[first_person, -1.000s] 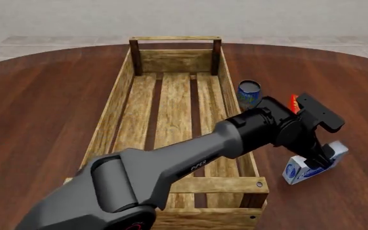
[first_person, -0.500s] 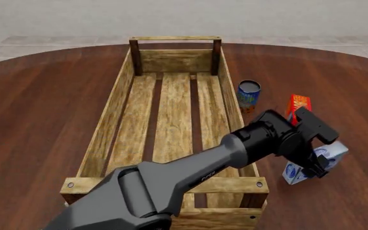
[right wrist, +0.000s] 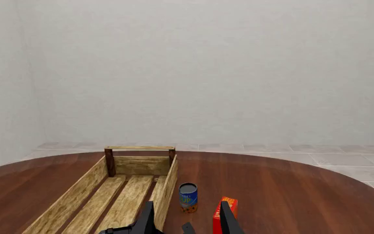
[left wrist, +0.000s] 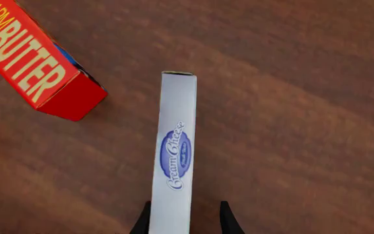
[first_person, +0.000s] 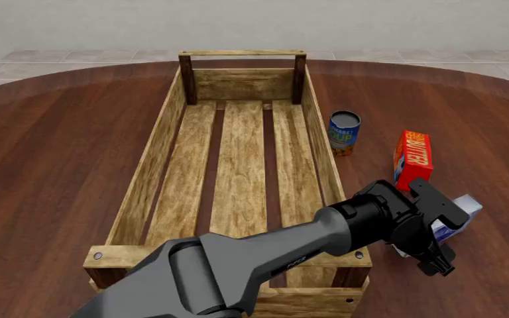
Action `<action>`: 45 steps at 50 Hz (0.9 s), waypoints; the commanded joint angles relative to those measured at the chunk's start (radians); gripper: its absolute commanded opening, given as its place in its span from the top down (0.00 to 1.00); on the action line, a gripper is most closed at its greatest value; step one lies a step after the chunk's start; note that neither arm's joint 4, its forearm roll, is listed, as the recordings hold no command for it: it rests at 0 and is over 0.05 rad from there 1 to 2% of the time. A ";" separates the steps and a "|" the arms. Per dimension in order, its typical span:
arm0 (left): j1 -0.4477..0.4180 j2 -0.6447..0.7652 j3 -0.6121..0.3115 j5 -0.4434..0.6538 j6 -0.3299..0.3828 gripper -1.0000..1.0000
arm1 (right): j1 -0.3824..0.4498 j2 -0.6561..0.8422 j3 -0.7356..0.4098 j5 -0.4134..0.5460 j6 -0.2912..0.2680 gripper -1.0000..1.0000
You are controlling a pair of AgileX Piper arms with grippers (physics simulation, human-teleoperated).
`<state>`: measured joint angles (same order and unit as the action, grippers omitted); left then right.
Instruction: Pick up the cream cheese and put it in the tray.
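Wood tabletop (left wrist: 304, 97), white blue-logoed cream cheese (left wrist: 176, 156)

Cream cheese (first_person: 460, 218) mostly hidden behind left gripper (first_person: 439, 248) in front view. Butter box (left wrist: 34, 61) cut off at left wrist frame edge. Can (right wrist: 188, 197) label partly readable: "SOUP".

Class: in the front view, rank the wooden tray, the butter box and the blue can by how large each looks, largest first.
1. tray, by far the largest.
2. butter box.
3. blue can, only slightly smaller looking; it sits a bit farther from the camera, so this ranking is unsure.
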<state>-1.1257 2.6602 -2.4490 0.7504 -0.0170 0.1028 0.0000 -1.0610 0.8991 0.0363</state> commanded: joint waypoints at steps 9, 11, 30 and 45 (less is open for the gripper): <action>0.012 0.030 -0.016 0.025 -0.004 0.00 | 0.001 0.000 -0.002 0.003 0.005 0.00; 0.012 0.030 -0.015 0.025 -0.007 0.00 | 0.001 0.000 0.000 0.002 0.007 0.00; 0.033 -0.018 -0.047 0.056 0.020 1.00 | 0.005 0.000 0.003 -0.001 0.008 0.00; 0.013 -0.132 -0.006 0.059 0.054 1.00 | 0.015 0.000 -0.003 0.006 0.009 0.00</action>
<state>-1.1058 2.5994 -2.4767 0.8114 0.0070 0.1114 0.0000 -1.0601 0.9014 0.0449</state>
